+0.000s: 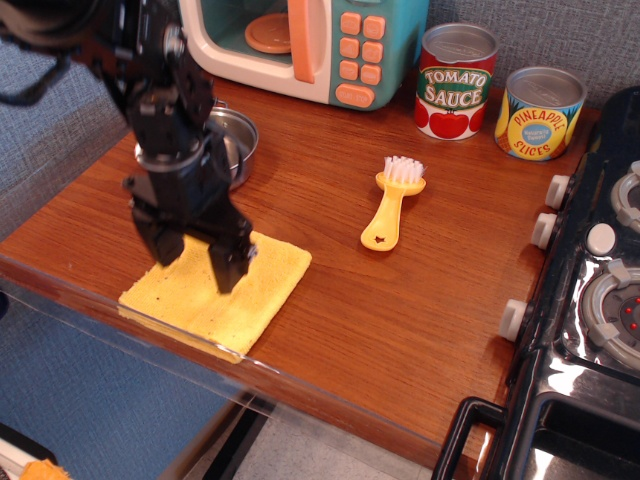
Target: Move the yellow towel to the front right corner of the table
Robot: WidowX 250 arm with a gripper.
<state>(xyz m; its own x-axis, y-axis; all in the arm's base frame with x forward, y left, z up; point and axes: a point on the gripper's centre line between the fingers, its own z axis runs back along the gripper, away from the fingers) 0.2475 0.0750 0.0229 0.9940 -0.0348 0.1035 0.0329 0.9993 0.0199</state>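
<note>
The reddish-brown wood-grain table (400,300), with its clear plastic front edge, carries most items in view. At its right side stands the black toy stove (585,300) with white knobs and grey burner rings. At the rear sits the teal toy microwave (330,40) with a peach door handle and peach buttons. The black robot arm (165,100) descends from the upper left over the front left area of the table. The flat, folded, bright yellow towel (265,285) lies at the front left of the table, close to the plastic edge — well apart from the front right corner. The black pincer (192,262) is positioned directly over the towel with its two fingers spread, one toward the towel's left part and one near its centre crease; the fingertips are at the cloth surface, but contact cannot be confirmed. Behind the arm, the round steel pot (235,140) is partly hidden. At the rear right stand two cans — a red can labelled tomato sauce (456,85) and, beside it, a yellow can labelled pineapple slices (540,115). A small yellow-handled brush (390,205) with white bristles lies mid-table, to the right of the towel.
</note>
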